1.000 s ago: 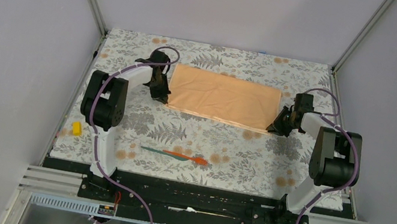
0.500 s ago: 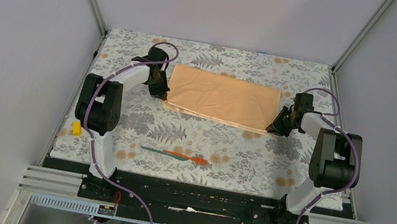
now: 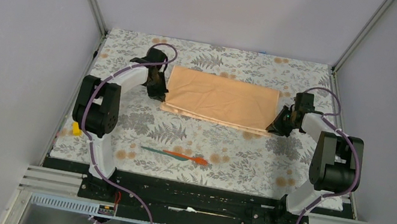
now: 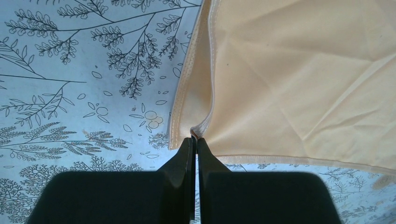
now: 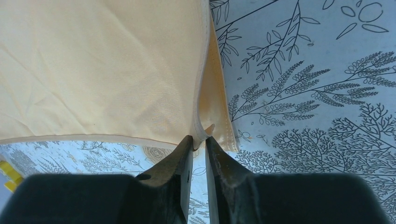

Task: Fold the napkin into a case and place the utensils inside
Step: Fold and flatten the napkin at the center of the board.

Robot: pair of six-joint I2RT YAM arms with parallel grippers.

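**Two-corner grasp for the fold.** We grip the napkin (image 3: pixel 219 98) by the near corners of its upper layer. The left gripper (image 4: pixel 195 140) is pinched tight on one corner. The right gripper (image 5: pixel 198 139) is clamped on the other, its jaws parted only by the bunched hem. The cloth spreads ahead of both fingertips across the bench (image 3: pixel 210 138). We judge that paired corners let the layer move evenly. The utensils (image 3: pixel 175 155) lie well behind both grippers, not yet inserted.

Gripper (image 5: pixel 197 139) at bottom centre, tips pinching layered napkin (image 5: pixel 102 65) corner, napkin filling upper left, floral tablecloth (image 5: pixel 317 93) at right, yellow block (image 5: pixel 9 175) at lower left edge.
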